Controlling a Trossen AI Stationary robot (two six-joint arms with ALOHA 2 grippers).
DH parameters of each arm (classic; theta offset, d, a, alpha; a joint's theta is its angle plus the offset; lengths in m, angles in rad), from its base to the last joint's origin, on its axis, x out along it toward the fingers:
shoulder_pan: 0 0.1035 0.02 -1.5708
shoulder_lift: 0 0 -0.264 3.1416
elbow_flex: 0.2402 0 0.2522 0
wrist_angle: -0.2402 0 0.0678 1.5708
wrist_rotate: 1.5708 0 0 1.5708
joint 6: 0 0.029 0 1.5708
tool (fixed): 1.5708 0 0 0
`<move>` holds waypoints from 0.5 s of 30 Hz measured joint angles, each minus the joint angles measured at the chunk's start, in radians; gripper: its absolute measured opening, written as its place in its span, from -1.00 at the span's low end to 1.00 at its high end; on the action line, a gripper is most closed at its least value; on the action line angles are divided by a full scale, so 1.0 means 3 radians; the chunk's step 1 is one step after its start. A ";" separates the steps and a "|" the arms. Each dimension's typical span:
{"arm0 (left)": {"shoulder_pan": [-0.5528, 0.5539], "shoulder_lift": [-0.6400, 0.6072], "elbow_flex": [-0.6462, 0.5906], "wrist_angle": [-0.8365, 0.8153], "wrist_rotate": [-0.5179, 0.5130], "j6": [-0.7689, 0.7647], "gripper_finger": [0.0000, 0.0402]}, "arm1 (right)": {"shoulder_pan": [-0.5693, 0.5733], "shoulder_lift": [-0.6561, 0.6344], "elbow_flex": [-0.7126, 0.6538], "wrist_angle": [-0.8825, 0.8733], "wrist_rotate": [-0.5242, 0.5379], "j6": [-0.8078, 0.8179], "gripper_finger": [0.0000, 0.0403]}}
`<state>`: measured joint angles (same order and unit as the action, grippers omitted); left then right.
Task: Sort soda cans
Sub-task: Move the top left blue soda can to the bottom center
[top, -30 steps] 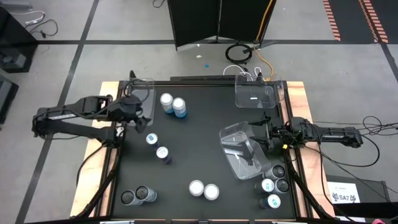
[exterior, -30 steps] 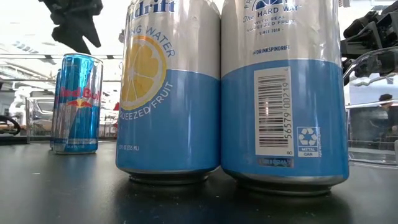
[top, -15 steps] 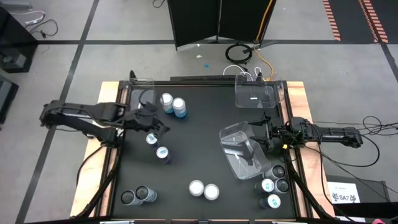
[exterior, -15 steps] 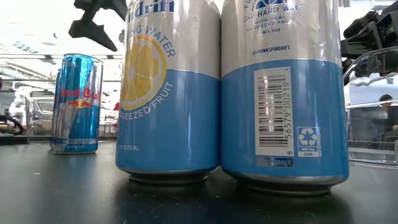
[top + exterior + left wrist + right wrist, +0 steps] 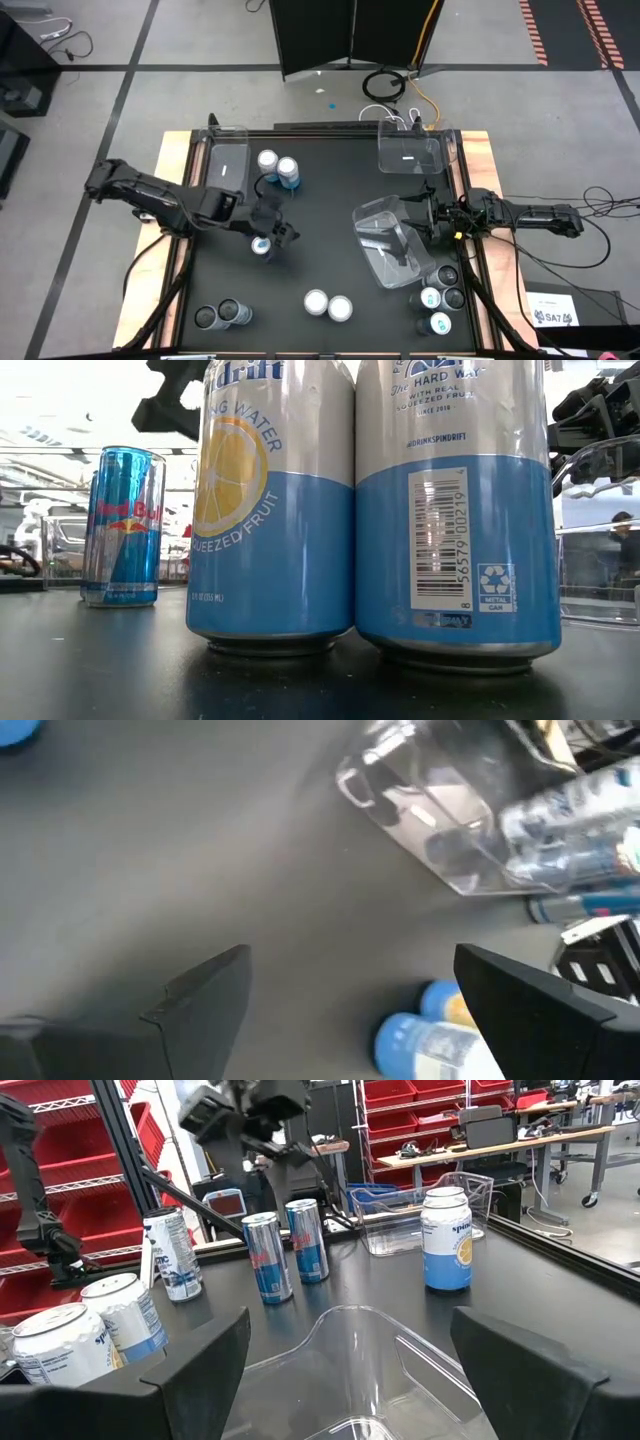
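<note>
Reaching over two slim blue cans [image 5: 262, 246] mid-table, the left gripper [image 5: 274, 229] hovers spread and empty; the right gripper [image 5: 424, 222], jaws apart, waits beside a clear bin [image 5: 385, 245].

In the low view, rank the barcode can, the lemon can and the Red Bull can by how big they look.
1. Barcode can and lemon can: both fill the frame's height, but the barcode can looks somewhat bigger.
2. Red Bull can: much smaller in the picture, but it stands farther back, so its true size stays unsure.
</note>
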<state>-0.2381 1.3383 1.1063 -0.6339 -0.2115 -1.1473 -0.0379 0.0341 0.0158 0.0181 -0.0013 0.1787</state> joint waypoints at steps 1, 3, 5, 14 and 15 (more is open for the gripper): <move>-0.0028 0.0033 0.0065 -0.0020 -0.0027 0.0002 0.78 | 0.0000 0.0000 0.0000 0.0000 0.0000 0.0000 0.68; -0.0069 0.0110 0.0211 -0.0083 -0.0057 0.0035 0.78 | 0.0000 -0.0001 0.0000 0.0000 0.0000 -0.0001 0.68; -0.0082 0.0202 0.0397 -0.0280 -0.0068 0.0152 0.78 | 0.0001 0.0000 0.0000 0.0000 0.0000 -0.0001 0.68; -0.0016 0.0489 0.0779 -0.0897 0.0199 0.0953 0.78 | 0.0001 0.0000 0.0000 0.0000 0.0001 0.0000 0.68; -0.0015 0.0490 0.0768 -0.0905 0.0276 0.1061 0.78 | 0.0000 -0.0001 0.0000 0.0000 0.0001 -0.0001 0.68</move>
<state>-0.2427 1.4853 1.3367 -0.9053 -0.1288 -0.8291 -0.0379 0.0339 0.0158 0.0181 -0.0010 0.1785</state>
